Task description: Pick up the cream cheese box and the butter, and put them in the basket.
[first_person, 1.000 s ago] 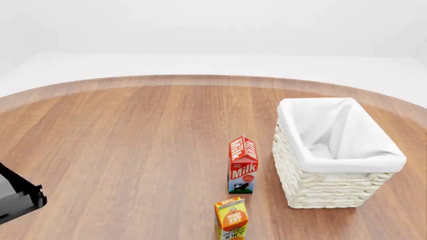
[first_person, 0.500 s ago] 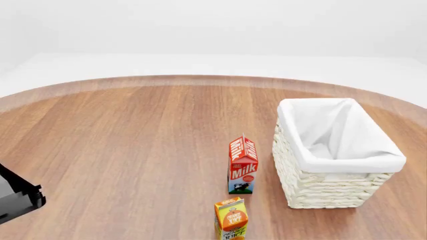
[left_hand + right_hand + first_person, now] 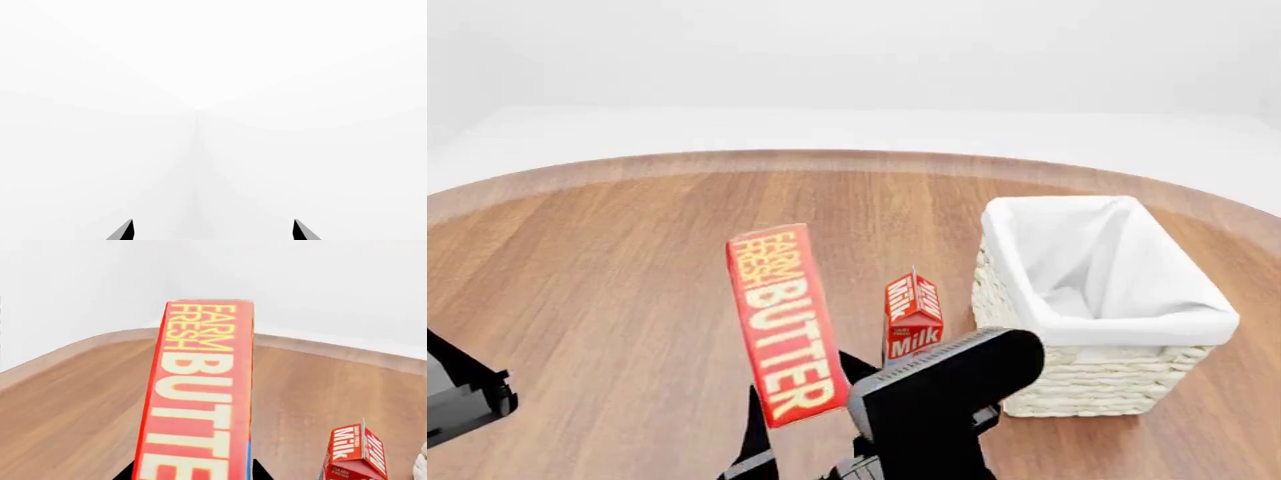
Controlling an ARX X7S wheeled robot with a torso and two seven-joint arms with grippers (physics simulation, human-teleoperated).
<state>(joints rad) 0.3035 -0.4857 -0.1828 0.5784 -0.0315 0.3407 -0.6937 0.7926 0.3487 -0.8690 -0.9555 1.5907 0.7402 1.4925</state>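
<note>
The butter point(image 3: 781, 325) is a long red-orange box with yellow lettering, held upright above the wooden table, left of the milk carton. My right gripper point(image 3: 805, 402) is shut on its lower end. In the right wrist view the butter point(image 3: 200, 400) fills the middle, with the right gripper point(image 3: 193, 472) clamping its sides. The basket point(image 3: 1014, 330), white wicker with a cloth liner, stands to the right, and nothing shows inside it. My left gripper point(image 3: 212, 231) is open, facing blank white with nothing between its fingers. The cream cheese box is out of view.
A red milk carton point(image 3: 913, 315) stands just left of the basket, close behind the right arm; it also shows as the milk carton point(image 3: 353, 452) in the right wrist view. Part of the left arm point(image 3: 461, 395) sits at the table's near left. The round wooden table point(image 3: 627, 260) extends far and left.
My right arm has risen into the head view, holding the butter upright. It now covers the orange juice carton seen earlier. The left arm has barely moved.
</note>
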